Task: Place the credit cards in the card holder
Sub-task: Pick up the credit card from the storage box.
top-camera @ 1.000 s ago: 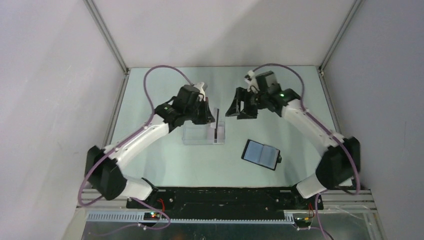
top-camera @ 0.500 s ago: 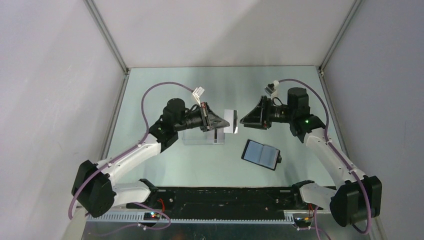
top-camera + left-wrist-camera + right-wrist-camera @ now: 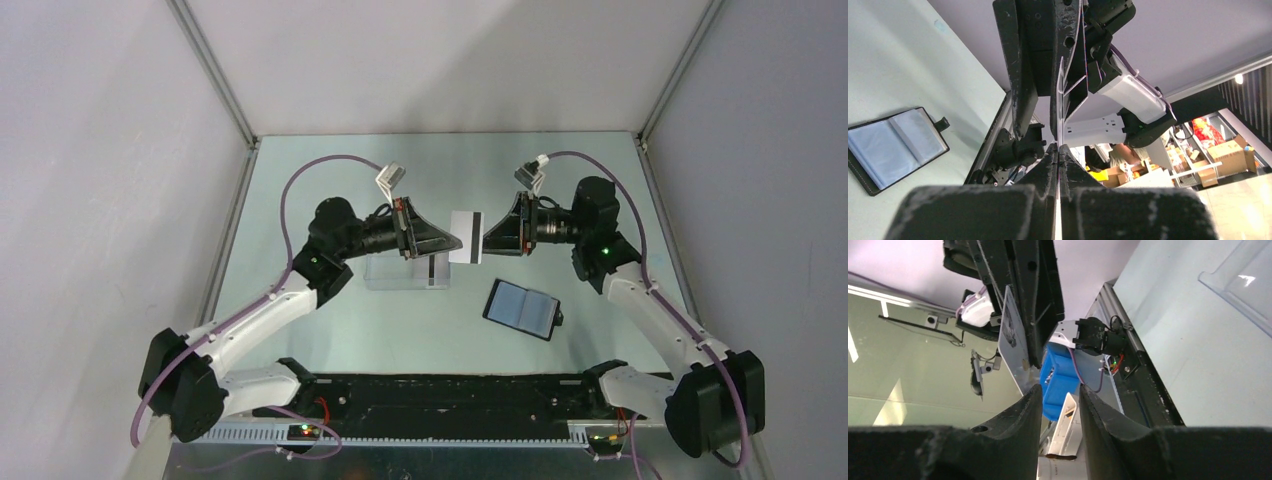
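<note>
A: What does the overhead camera show?

B: A pale green table [image 3: 450, 170] enclosed by grey walls. The left gripper [image 3: 452, 241] is clamped on one edge of a white card [image 3: 466, 237] with a dark stripe and holds it in the air. The right gripper [image 3: 486, 238] meets the card's opposite edge. The black card holder [image 3: 522, 307] lies open on the table, towards the right arm's base. A clear box [image 3: 400, 270] stands on the table near the left gripper.

A: And the left wrist camera?

B: Its fingers [image 3: 1038, 170] are pressed together on the card, which is seen edge-on. Past the table's edge is a room with cardboard boxes and a ceiling light.

A: The right wrist camera?

B: Its jaws stand apart. The card's corner is at their mouth, against one finger, and I cannot tell whether it sits inside. For a clean handover, I judge the right gripper should centre the card between its fingers and close firmly before the left one lets go.
</note>
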Robot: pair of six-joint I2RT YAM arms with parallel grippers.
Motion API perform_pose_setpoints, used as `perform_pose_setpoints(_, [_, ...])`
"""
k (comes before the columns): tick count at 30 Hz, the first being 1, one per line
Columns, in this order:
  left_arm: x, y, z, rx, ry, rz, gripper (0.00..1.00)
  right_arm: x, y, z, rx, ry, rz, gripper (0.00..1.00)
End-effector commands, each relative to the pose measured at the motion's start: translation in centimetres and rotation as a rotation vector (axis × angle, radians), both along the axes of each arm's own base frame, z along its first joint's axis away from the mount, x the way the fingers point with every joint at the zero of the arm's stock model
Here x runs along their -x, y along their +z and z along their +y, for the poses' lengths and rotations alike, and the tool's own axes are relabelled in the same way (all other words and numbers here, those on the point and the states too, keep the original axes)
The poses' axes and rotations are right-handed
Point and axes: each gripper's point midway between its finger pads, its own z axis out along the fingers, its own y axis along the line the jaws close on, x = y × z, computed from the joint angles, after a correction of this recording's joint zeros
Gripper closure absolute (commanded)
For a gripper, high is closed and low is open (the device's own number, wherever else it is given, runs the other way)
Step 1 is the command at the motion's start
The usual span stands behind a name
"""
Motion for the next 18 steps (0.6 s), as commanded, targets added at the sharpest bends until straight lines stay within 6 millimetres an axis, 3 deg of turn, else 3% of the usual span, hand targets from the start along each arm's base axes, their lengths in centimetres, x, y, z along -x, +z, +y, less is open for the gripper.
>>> perform_pose_setpoints(1, [0.6, 1.0, 0.1, 0.032, -0.031, -0.033, 1.0, 0.8, 2.2, 0.4, -0.062, 0.048, -0.065, 0.64])
perform_pose_setpoints(4, [0.4, 1.1, 0.2, 0.035, -0.012, -0.036, 1.0, 0.3, 2.0, -0.3, -0.046, -0.005, -0.063, 0.65])
perform_pose_setpoints(9, [-0.1, 0.9, 0.4, 0.034, 0.014, -0.033, 1.0, -0.2, 2.5, -2.3, -0.032, -0.087, -0.084, 0.49])
perform_pose_setpoints(12, [-0.2, 0.8, 0.3, 0.031, 0.011, -0.027, 1.0, 0.2, 3.2, -2.4, -0.049, -0.074, -0.097, 0.43])
perform_pose_setpoints(18, [0.0, 0.8, 0.3, 0.029, 0.001, -0.029, 1.0, 0.5, 3.3, -1.1, -0.069, -0.021, -0.092, 0.48])
